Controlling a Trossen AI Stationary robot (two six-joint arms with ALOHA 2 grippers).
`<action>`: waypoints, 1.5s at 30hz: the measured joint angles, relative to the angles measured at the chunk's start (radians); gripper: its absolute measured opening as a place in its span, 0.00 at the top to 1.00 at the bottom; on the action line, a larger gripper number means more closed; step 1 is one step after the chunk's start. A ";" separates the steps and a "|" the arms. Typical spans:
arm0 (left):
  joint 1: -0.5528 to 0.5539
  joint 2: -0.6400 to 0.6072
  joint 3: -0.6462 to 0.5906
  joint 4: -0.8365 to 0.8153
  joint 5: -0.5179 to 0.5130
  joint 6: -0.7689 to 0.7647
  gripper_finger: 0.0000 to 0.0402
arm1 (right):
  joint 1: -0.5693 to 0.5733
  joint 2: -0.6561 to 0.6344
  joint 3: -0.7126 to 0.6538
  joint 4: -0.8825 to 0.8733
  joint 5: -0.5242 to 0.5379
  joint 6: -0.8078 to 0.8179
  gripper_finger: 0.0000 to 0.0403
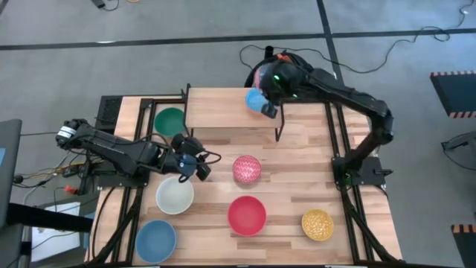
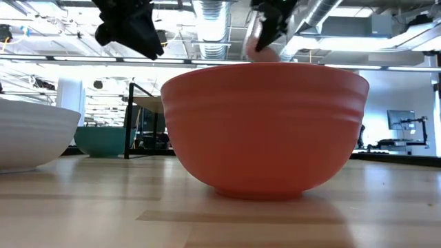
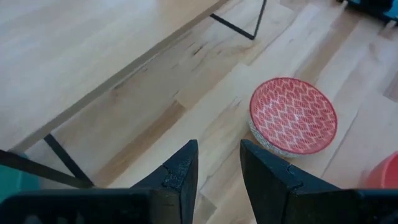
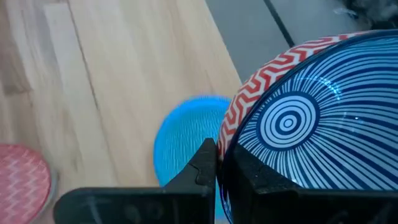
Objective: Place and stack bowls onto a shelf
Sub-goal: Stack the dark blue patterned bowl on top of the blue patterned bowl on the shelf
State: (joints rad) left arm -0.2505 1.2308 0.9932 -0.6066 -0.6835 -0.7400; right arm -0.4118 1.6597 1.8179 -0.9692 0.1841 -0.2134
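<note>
Step in hand: carrying a bowl to the shelf point(image 1: 223, 108) for stacking.

My right hand point(image 4: 217, 163) is clamped on the rim of a blue striped bowl point(image 4: 311, 130), white rings and rays inside, a red zigzag band on its outer wall. I hold it tilted, above the shelf's right end. Below it, a plain light blue bowl point(image 4: 186, 140) sits on the shelf board; in the overhead view it lies at the shelf's right end point(image 1: 255, 100), partly under my wrist.

My left hand point(image 3: 216, 169) hangs over the counter point(image 1: 290, 164) between the shelf and the cream-white bowl point(image 1: 175, 195), fingers parted and empty. The pink patterned bowl point(image 3: 292, 117) lies just ahead of it, apart from the fingers.

Not yet shelved: green bowl point(image 1: 169, 120) on the counter at the shelf's left end, cream-white bowl, pink patterned bowl, red bowl point(image 1: 246, 214), yellow speckled bowl point(image 1: 317, 223), a dull blue bowl point(image 1: 155, 238) at the near left corner.

Next move, as I judge it: level the striped bowl, centre it over the light blue one, lower until it nests, then release. The tilt is the risk; a rim catching off-centre could shove the lower bowl toward the shelf edge. The left hand looks placed to take the pink bowl afterwards.
</note>
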 joint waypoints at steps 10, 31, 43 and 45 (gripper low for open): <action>0.033 0.000 0.000 -0.004 0.032 -0.014 0.74 | -0.002 0.251 0.266 -0.327 0.023 -0.063 0.91; 0.043 0.000 0.001 -0.005 0.014 -0.006 0.74 | -0.008 0.261 0.275 -0.386 -0.106 0.003 0.91; 0.043 0.000 0.001 -0.005 0.032 -0.026 0.74 | -0.007 0.260 0.221 -0.387 -0.109 0.004 0.77; 0.043 0.000 0.001 -0.005 0.032 -0.037 0.74 | -0.003 0.260 0.222 -0.381 -0.107 0.007 0.75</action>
State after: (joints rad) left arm -0.2077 1.2308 0.9939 -0.6113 -0.6514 -0.7774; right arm -0.4149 1.9194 2.0396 -1.3500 0.0774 -0.2063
